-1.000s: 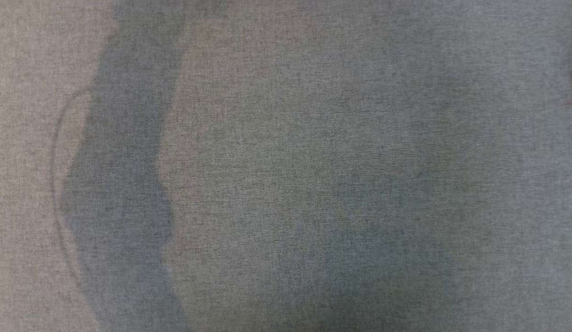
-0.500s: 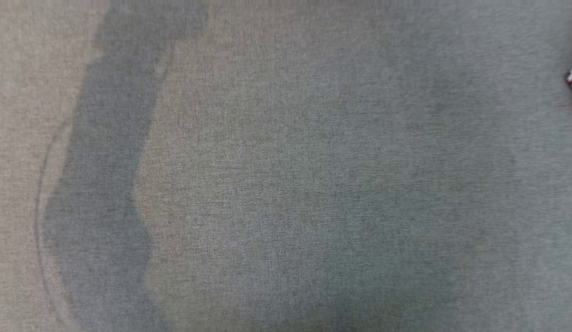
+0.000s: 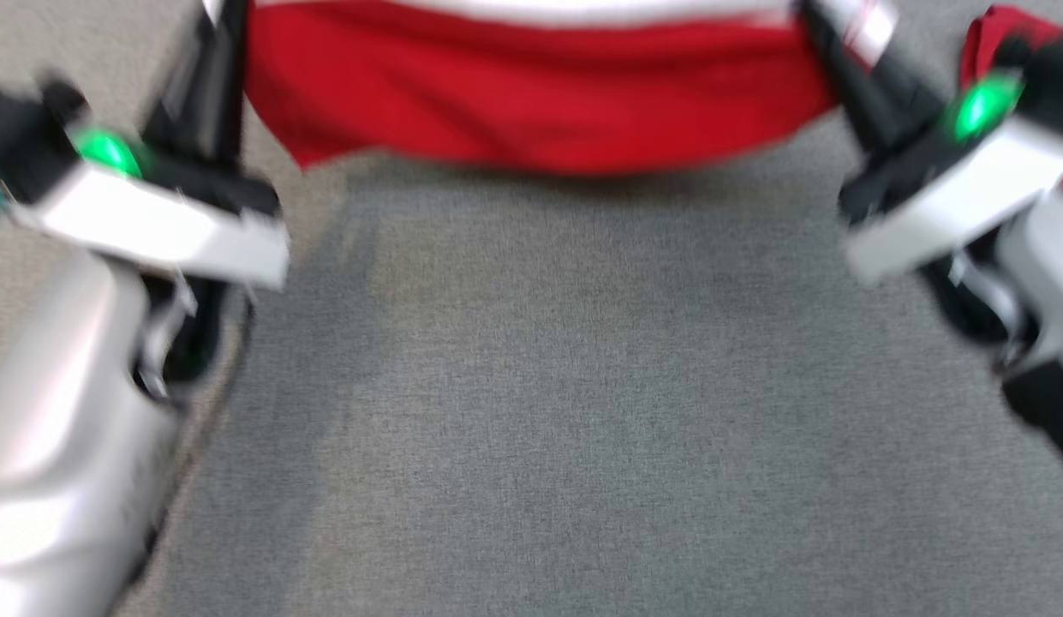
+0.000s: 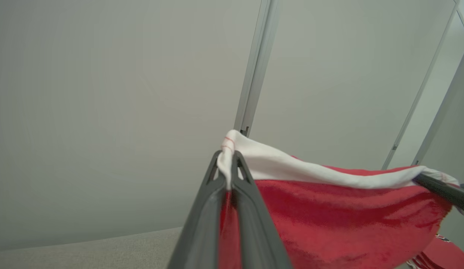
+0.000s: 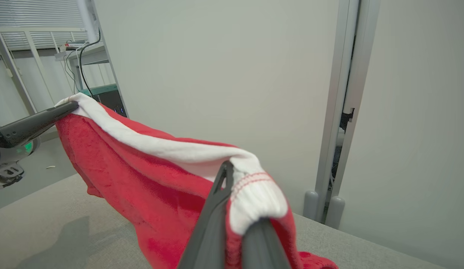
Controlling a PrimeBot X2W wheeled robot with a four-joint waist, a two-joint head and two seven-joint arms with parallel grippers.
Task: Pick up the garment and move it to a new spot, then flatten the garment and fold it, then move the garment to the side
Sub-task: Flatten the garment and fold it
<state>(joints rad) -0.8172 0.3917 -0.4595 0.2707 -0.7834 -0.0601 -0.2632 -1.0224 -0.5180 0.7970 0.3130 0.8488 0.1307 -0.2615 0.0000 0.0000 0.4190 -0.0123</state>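
The garment [image 3: 531, 94] is red fleece with a white band along its top edge, and it hangs stretched between my two grippers above the grey cloth surface [image 3: 582, 386]. In the blurred head view my left gripper [image 3: 218, 13] holds the left corner and my right gripper [image 3: 827, 17] holds the right corner. Seen from the left wrist, the left gripper [image 4: 227, 157] is shut on the white band of the garment [image 4: 329, 216]. My right gripper [image 5: 235, 173] is likewise shut on a bunched white corner of the garment [image 5: 142, 175], whose lower end trails onto the surface.
A pale wall with a metal post [image 4: 254, 74] stands behind the surface. A shelf with cables [image 5: 86, 52] is off to my left side. More red fabric [image 3: 998, 34] lies at the far right of the surface.
The head camera has swung: earlier it saw the bare grey surface with a red scrap at the right edge; now both arms and the stretched garment are in view.
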